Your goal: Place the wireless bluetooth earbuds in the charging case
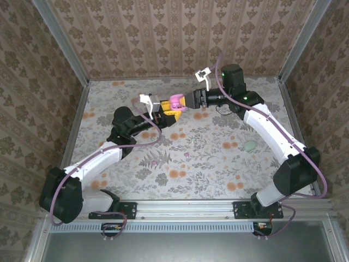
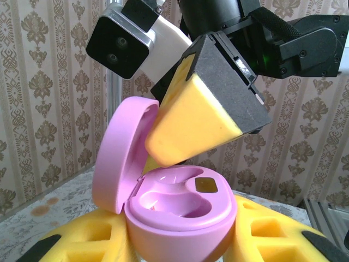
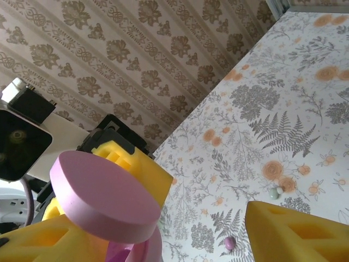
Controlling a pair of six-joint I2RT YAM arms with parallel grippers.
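Left pincer (image 1: pixel 168 113): clamping the case (image 2: pixel 180 218).
Right pincer (image 1: pixel 188 101): gaping apart, one finger (image 2: pixel 196 125) touching the open lid (image 2: pixel 122 153).
Risk: pushing further is likely levering the case loose.

A yellow finger (image 2: pixel 191 128) of the right gripper (image 1: pixel 189 100) hangs just above the open wells of the charging case (image 2: pixel 180 218), and the raised lid (image 2: pixel 122 158) walls one side. Toward the arm bases the table (image 1: pixel 180 183) lies open, save two small pink earbuds near the middle and a pale green object (image 1: pixel 250 146) on the right.
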